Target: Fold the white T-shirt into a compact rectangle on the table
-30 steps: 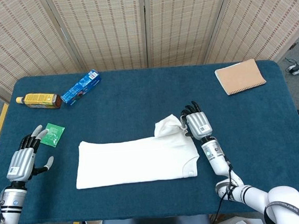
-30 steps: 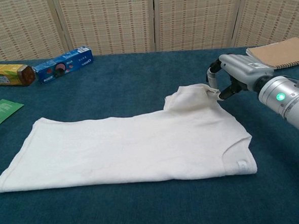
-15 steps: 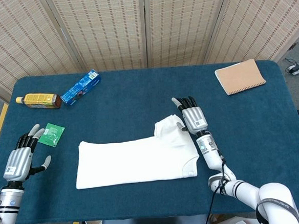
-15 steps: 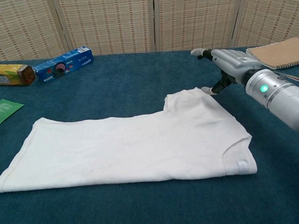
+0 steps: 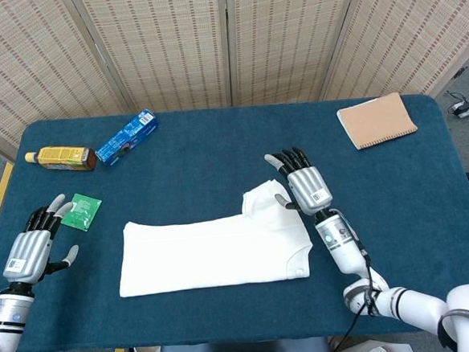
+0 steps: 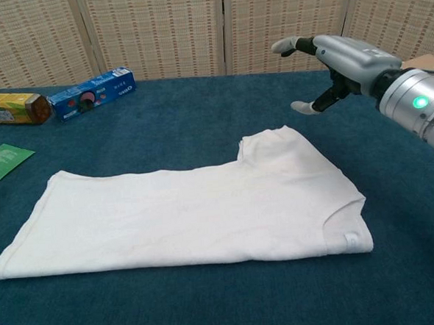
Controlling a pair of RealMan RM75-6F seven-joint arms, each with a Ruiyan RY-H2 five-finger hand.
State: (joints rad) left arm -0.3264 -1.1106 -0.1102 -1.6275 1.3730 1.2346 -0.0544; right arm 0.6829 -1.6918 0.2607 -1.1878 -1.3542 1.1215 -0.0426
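At the far left edge of the blue table (image 5: 216,141), the left hand (image 5: 32,248) hovers with its fingers spread and nothing in them; it shows only in the head view. Just beyond its fingertips lies a small green packet (image 5: 82,210) (flat on the cloth). Further back sit a bottle (image 5: 60,158) on its side and, right beside it, a blue box (image 5: 127,136) set at an angle.

The white T-shirt (image 5: 215,248) lies flat near the table's front edge, already folded to a long band, its left end squared off. At its right end a sleeve (image 6: 275,150) sticks out from the shirt's far edge, and the collar (image 6: 346,224) shows at the near right corner.

Above and just right of that sleeve is the right hand (image 6: 332,60), raised clear of the cloth, fingers apart and holding nothing (thumb pointing down toward the fabric). Well apart, at the back right corner, rests a brown notebook (image 5: 376,121).
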